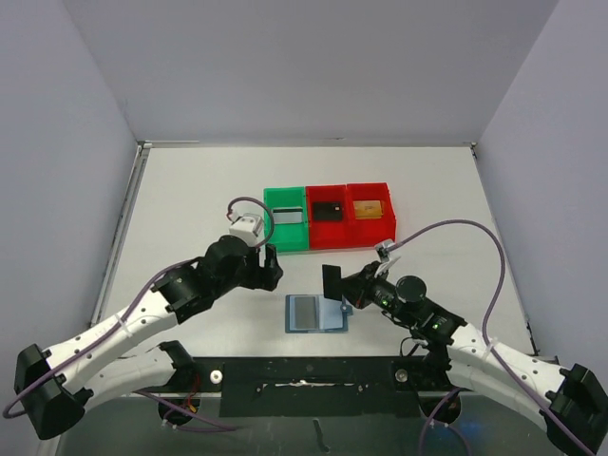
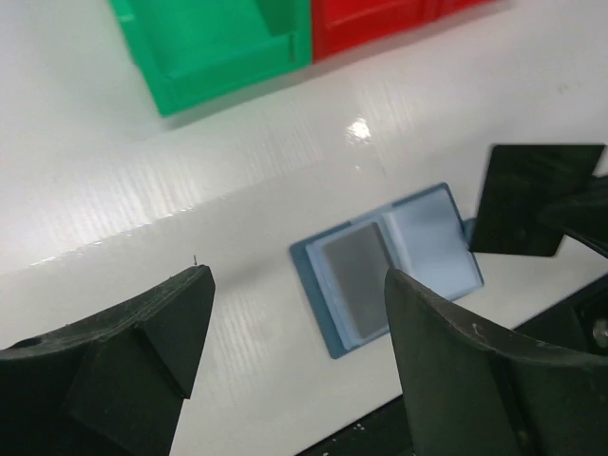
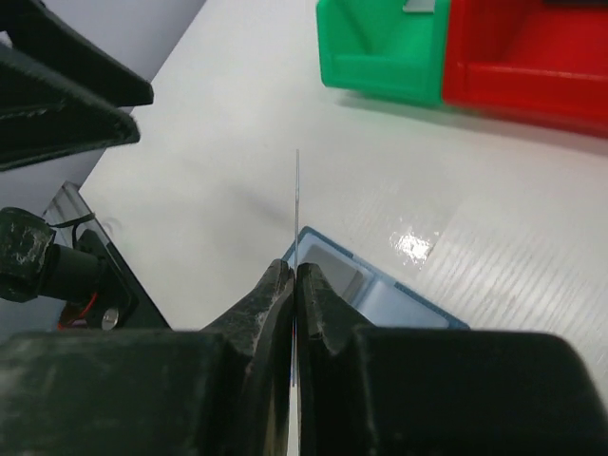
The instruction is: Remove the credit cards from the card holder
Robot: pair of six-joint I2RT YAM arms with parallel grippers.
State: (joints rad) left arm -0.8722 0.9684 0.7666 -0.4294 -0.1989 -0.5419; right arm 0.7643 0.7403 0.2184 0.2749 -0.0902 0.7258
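**Two arms at the wallet, one card pinched on the right**

From my station, the left gripper hangs well above the white surface, just left of the wallet. Its jaws are spread wide with nothing between them. In the left wrist view I see bare surface and the wallet's left half through the gap.

Next comes the light-blue bifold card holder, which lies open and flat near the front edge. A grey card with a slight sheen sits in its left panel. The right panel looks plain pale blue to me.

Over the holder's right edge a dark rectangular card stands upright. The right gripper has its jaws clenched on the lower part of this card. In the right wrist view the card shows only as a thin edge rising from between the closed fingers. I cannot tell whether its lower corner touches the holder.

Along the back, from the left, a green plastic bin adjoins two red plastic bins. Each has something flat in it: one silvery, one black, one tan.
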